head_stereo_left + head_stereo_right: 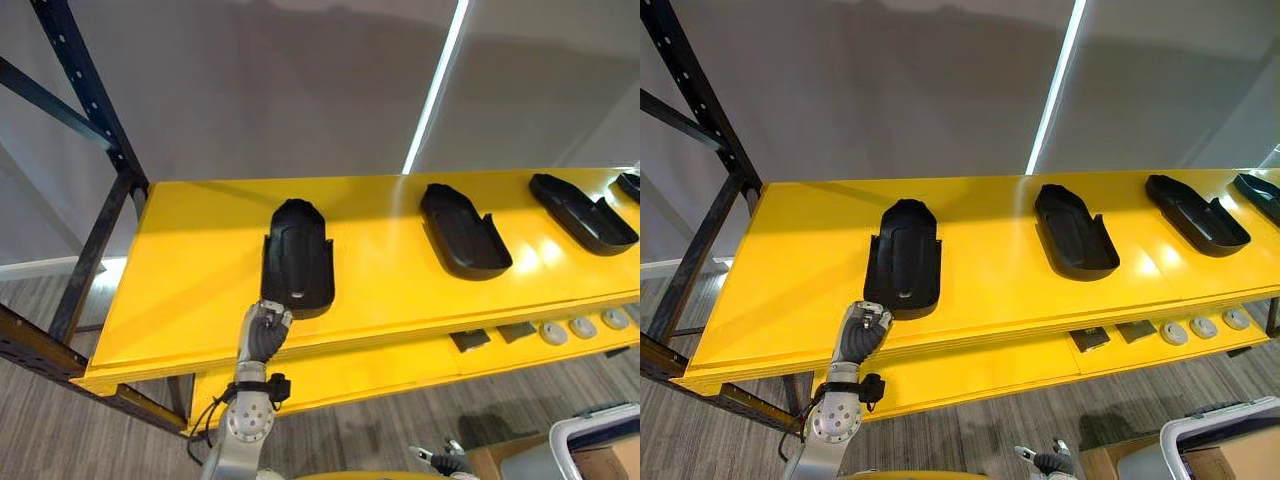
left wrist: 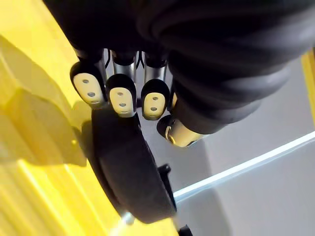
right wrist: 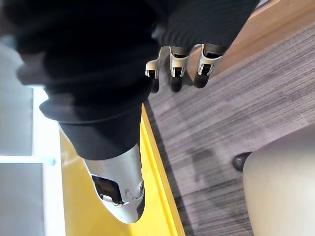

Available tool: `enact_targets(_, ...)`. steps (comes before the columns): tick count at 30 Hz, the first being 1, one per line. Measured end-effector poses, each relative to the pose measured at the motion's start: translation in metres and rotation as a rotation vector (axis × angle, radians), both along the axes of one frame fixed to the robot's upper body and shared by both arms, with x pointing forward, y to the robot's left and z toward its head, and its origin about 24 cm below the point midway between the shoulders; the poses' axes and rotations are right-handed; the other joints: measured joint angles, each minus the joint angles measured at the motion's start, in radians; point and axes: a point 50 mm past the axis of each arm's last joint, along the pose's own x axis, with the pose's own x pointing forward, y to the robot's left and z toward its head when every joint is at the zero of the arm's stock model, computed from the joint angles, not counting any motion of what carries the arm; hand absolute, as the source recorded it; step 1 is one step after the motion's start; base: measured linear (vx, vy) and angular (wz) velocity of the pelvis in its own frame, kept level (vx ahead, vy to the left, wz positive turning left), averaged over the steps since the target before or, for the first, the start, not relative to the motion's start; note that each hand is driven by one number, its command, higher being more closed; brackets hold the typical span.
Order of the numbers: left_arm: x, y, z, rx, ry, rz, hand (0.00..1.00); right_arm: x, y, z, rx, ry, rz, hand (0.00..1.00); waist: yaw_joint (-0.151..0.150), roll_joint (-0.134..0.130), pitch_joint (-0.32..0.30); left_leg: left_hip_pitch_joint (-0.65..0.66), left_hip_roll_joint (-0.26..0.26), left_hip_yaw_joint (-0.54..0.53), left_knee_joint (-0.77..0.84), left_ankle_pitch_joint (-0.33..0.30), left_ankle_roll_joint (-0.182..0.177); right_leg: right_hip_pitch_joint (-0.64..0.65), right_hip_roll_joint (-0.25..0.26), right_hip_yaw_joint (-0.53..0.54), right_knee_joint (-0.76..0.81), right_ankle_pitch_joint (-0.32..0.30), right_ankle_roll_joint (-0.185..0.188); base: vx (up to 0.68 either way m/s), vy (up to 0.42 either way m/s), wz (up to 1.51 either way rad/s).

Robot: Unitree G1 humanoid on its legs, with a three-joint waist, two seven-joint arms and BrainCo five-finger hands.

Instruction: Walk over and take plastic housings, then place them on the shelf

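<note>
Placing step: left hand (image 1: 265,332), fingers closed, grips the centre-left housing (image 1: 297,258)'s near end on the yellow shelf (image 1: 180,260) (right hand (image 3: 177,76) hangs slack, empty); next, let go and withdraw without nudging it.

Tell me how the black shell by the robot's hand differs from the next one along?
The left shell lies nearly straight; the next shell lies slanted. The left hand is at the left shell's near end; no hand is by the next shell. The left shell has a long middle ridge; the next shell looks hollow. Both are black, on the yellow shelf.
</note>
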Motion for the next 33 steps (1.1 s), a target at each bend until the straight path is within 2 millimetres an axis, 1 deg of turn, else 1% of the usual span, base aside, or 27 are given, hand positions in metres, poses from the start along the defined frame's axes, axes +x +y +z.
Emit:
enact_targets(1, 0.001, 0.0, 0.0, 0.001, 0.005, 0.002, 1.0, 0.001, 0.0, 0.0, 0.0, -0.003, 0.001, 0.0, -0.009, 0.0, 0.0, 0.0, 0.003, 0.0, 0.003, -0.001, -0.002, 0.001, 0.002, 0.001, 0.0, 0.0, 0.0, 0.01, -0.01, -0.04)
enact_targets(3, 0.003, -0.001, 0.0, 0.002, 0.003, -0.002, 1.0, 0.001, 0.0, 0.0, 0.0, -0.003, -0.002, 0.0, -0.009, 0.0, -0.001, 0.001, 0.006, 0.005, 0.007, -0.002, -0.003, 0.0, 0.004, 0.003, 0.0, 0.0, 0.0, 0.01, -0.007, -0.06)
enact_targets(4, 0.005, -0.002, -0.004, 0.009, 0.018, -0.011, 1.0, 0.001, -0.001, 0.0, -0.001, 0.0, -0.003, 0.0, -0.008, 0.003, -0.002, 0.005, 0.005, 0.012, 0.004, 0.005, -0.004, 0.001, 0.004, 0.002, 0.002, 0.0, 0.0, 0.0, -0.001, -0.05)
enact_targets(6, 0.005, -0.003, -0.011, 0.015, 0.048, -0.015, 1.0, 0.001, -0.001, 0.0, -0.004, 0.001, 0.002, 0.0, -0.009, 0.01, -0.009, 0.016, 0.003, 0.022, -0.003, 0.007, -0.006, 0.001, 0.003, 0.006, 0.003, 0.0, 0.0, 0.0, 0.004, -0.13)
enact_targets(10, 0.006, -0.008, -0.015, 0.026, 0.06, -0.041, 1.0, 0.0, -0.001, 0.0, -0.005, 0.004, -0.001, 0.0, -0.01, 0.022, -0.019, 0.039, -0.012, 0.029, -0.044, 0.024, -0.008, -0.002, -0.003, 0.018, 0.006, 0.0, 0.0, 0.0, -0.005, -0.09)
enact_targets(14, 0.014, -0.01, -0.017, 0.056, 0.067, -0.044, 1.0, 0.0, -0.001, 0.0, -0.006, 0.006, -0.004, 0.0, -0.013, 0.03, -0.027, 0.063, -0.04, 0.032, -0.128, 0.07, -0.011, -0.015, -0.012, 0.019, 0.005, 0.0, 0.0, 0.0, 0.0, 0.0)
enact_targets(15, 0.015, -0.01, -0.018, 0.061, 0.069, -0.041, 1.0, 0.0, -0.002, 0.0, -0.007, 0.006, -0.005, 0.0, -0.013, 0.031, -0.027, 0.076, -0.045, 0.034, -0.146, 0.083, -0.007, -0.015, -0.013, 0.018, 0.005, 0.0, 0.0, 0.0, 0.0, 0.0)
enact_targets(16, 0.016, -0.009, -0.017, 0.065, 0.066, -0.033, 1.0, 0.0, -0.001, 0.0, -0.006, 0.007, -0.006, 0.0, -0.012, 0.03, -0.028, 0.092, -0.052, 0.038, -0.173, 0.096, -0.01, -0.013, -0.013, 0.019, 0.005, 0.0, 0.0, 0.0, 0.0, 0.0)
enact_targets(20, 0.019, -0.009, -0.017, 0.07, 0.066, -0.031, 1.0, -0.001, -0.001, 0.0, -0.003, 0.01, -0.011, 0.0, -0.014, 0.029, -0.03, 0.125, -0.072, 0.048, -0.248, 0.142, -0.004, -0.015, -0.016, 0.02, 0.0, 0.0, 0.0, -0.01, -0.003, -0.01)
enact_targets(21, 0.021, -0.009, -0.02, 0.076, 0.077, -0.03, 1.0, -0.002, -0.002, -0.001, -0.002, 0.013, -0.026, 0.0, -0.014, 0.031, -0.032, 0.135, -0.078, 0.051, -0.274, 0.153, -0.008, -0.016, -0.017, 0.019, -0.001, 0.0, 0.0, 0.0, 0.0, 0.0)
enact_targets(22, 0.024, -0.01, -0.019, 0.078, 0.073, -0.03, 1.0, -0.003, -0.001, -0.001, 0.0, 0.015, -0.031, 0.0, -0.015, 0.03, -0.032, 0.143, -0.083, 0.052, -0.296, 0.166, -0.002, -0.016, -0.018, 0.018, -0.002, 0.0, 0.0, 0.0, 0.0, 0.0)
enact_targets(24, 0.029, -0.01, -0.019, 0.083, 0.074, -0.029, 1.0, -0.003, -0.002, -0.001, 0.0, 0.016, -0.036, 0.0, -0.016, 0.029, -0.033, 0.156, -0.092, 0.053, -0.326, 0.179, -0.005, -0.016, -0.018, 0.018, -0.004, 0.0, 0.001, 0.0, 0.0, 0.0)
enact_targets(26, 0.034, -0.01, -0.018, 0.083, 0.068, -0.024, 1.0, -0.003, -0.003, -0.001, -0.001, 0.016, -0.039, 0.0, -0.018, 0.028, -0.034, 0.158, -0.096, 0.053, -0.333, 0.184, 0.0, -0.015, -0.022, 0.018, -0.008, 0.0, 0.001, 0.0, 0.0, 0.0)
enact_targets(30, 0.042, -0.007, -0.016, 0.076, 0.061, -0.01, 1.0, 0.0, -0.003, 0.0, -0.002, 0.011, -0.037, 0.0, -0.043, 0.027, -0.034, 0.158, -0.109, 0.057, -0.336, 0.184, 0.001, -0.011, -0.028, 0.022, -0.022, 0.003, 0.005, 0.01, 0.003, -0.01)
enact_targets(33, 0.05, -0.003, -0.014, 0.048, 0.058, 0.008, 1.0, 0.0, -0.003, -0.001, 0.0, 0.015, -0.039, 0.0, -0.044, 0.025, -0.036, 0.158, -0.109, 0.063, -0.336, 0.184, 0.001, -0.008, -0.028, 0.025, -0.032, 0.006, 0.008, 0.01, -0.001, -0.03)
